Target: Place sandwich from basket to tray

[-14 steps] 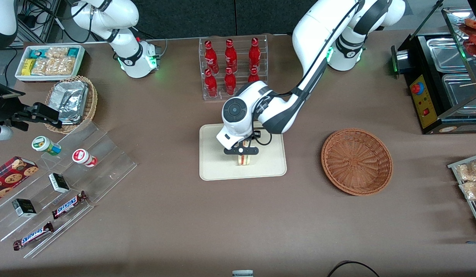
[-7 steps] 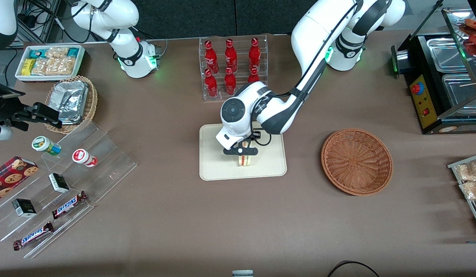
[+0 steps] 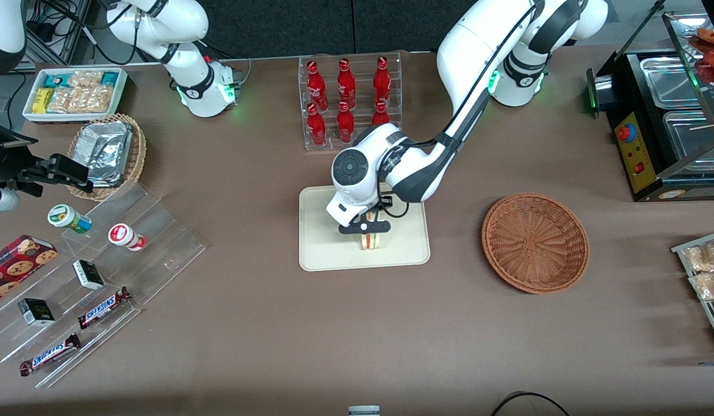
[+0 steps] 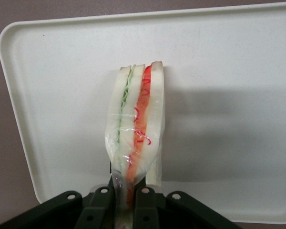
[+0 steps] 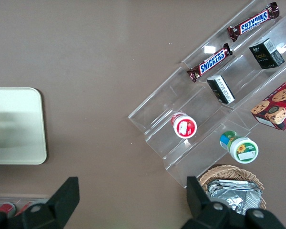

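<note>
From the front, the left arm's black two-finger gripper (image 3: 365, 227) hangs over the flat cream-beige rectangular plastic tray (image 3: 322, 254), clamped on the small triangular sandwich of white bread with a red and green filling stripe (image 3: 370, 240). The wedge sits directly under the claw, at its six o'clock, standing on edge, probably so that it can be set down without toppling. Whether it touches the tray surface cannot be told. The round reddish-brown woven wicker basket (image 3: 535, 241) lies at about three o'clock from the tray, well apart and without the sandwich, so the carry looks done and only the release remains.

In the left wrist view, the fingers (image 4: 145, 202) pinch the wrapped wedge (image 4: 136, 129) at its narrow end, with the striped edge facing the camera and the tray (image 4: 57, 105) beneath it.

The right wrist view shows one end of the tray (image 5: 24, 152).
</note>
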`<state>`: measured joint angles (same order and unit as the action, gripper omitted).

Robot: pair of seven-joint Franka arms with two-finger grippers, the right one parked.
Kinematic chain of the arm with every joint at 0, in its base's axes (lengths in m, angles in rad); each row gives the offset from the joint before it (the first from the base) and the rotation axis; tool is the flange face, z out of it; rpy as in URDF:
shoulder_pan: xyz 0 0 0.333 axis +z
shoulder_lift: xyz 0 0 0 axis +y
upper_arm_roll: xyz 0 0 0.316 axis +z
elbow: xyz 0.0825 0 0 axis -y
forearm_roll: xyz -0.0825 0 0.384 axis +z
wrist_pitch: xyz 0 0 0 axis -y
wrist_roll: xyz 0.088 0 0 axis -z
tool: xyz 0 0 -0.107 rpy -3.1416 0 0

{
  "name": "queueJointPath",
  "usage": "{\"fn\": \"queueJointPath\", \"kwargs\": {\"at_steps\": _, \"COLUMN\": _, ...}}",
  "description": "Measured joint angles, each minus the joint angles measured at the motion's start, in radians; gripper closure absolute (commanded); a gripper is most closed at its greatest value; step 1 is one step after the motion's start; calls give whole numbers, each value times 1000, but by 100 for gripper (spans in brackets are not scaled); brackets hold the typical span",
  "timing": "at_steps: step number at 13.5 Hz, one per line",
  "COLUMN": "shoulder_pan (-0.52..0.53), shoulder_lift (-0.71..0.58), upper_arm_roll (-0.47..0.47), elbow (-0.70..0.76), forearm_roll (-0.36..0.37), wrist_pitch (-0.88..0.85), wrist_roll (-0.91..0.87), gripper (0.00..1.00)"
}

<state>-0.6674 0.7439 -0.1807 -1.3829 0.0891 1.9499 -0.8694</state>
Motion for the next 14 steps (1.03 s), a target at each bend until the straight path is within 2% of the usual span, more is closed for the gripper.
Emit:
{"fn": "queueJointPath", "kwargs": {"at_steps": 5, "shoulder_pan": -1, "shoulder_lift": 21, "upper_arm_roll": 0, "elbow": 0, "forearm_roll": 34, "wrist_pitch": -1, "wrist_roll": -1, "gripper": 100}}
{"fn": "queueJointPath", "kwargs": {"at_steps": 6, "shoulder_pan": -1, "shoulder_lift": 25, "upper_arm_roll": 0, "elbow": 0, "forearm_roll": 35, "wrist_pitch": -1, "wrist_roll": -1, "gripper": 55}}
{"fn": "queueJointPath", "kwargs": {"at_steps": 7, "shoulder_pan": -2, "shoulder_lift": 26, "upper_arm_roll": 0, "elbow": 0, "forearm_roll": 36, "wrist_pitch": -1, "wrist_roll": -1, "gripper": 5}}
{"fn": "queueJointPath", "kwargs": {"at_steps": 8, "shoulder_pan": -2, "shoulder_lift": 26, "upper_arm_roll": 0, "elbow": 0, "forearm_roll": 37, "wrist_pitch": -1, "wrist_roll": -1, "gripper": 0}}
{"fn": "queueJointPath", "kwargs": {"at_steps": 14, "shoulder_pan": -2, "shoulder_lift": 25, "upper_arm_roll": 0, "elbow": 9, "forearm_roll": 39, "wrist_pitch": -1, "wrist_roll": -1, "gripper": 0}}
